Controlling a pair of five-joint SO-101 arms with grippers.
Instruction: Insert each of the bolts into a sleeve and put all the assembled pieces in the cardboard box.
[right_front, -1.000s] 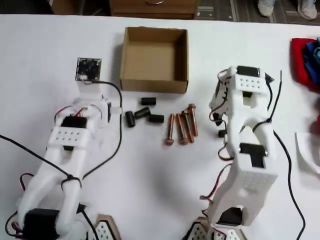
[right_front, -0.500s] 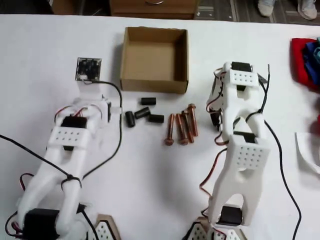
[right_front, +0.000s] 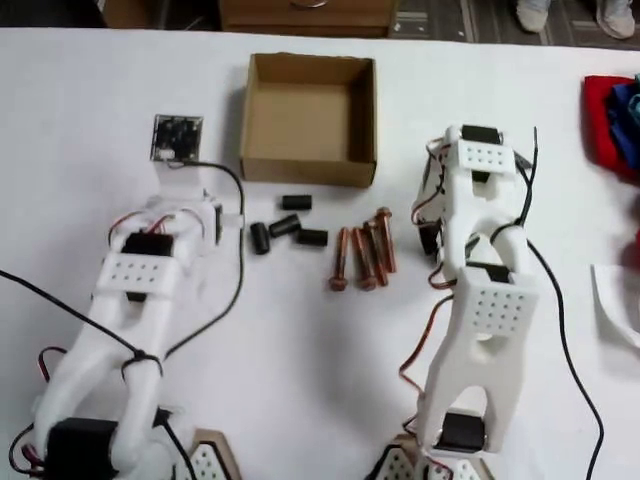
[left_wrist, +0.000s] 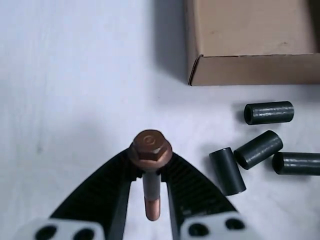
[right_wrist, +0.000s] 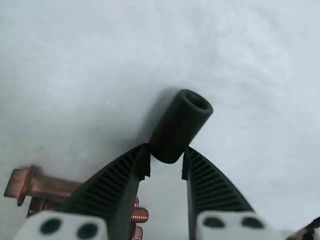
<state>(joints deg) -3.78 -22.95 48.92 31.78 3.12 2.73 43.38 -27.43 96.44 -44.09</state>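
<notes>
In the left wrist view my left gripper (left_wrist: 148, 162) is shut on a copper bolt (left_wrist: 148, 147), whose hex head sticks out past the fingertips. Several black sleeves (left_wrist: 257, 149) lie just beside it, below a corner of the cardboard box (left_wrist: 250, 70). My right gripper (right_wrist: 165, 160) is shut on one black sleeve (right_wrist: 179, 126), open end pointing away, just above the white table. From above, the box (right_front: 310, 170) stands empty at the back. The loose sleeves (right_front: 285, 225) and several copper bolts (right_front: 362, 252) lie between the left gripper (right_front: 220, 222) and the right gripper (right_front: 434, 238).
A small black square board (right_front: 177, 137) sits at the left arm's far end, with a black cable (right_front: 238, 260) looping back. A red cloth (right_front: 608, 115) and a white curved object (right_front: 612, 300) lie at the right edge. Bare table lies in front of the bolts.
The right arm has changed its pose: its forearm has dropped and its wrist has shifted slightly left, toward the bolts. The left arm has stayed still.
</notes>
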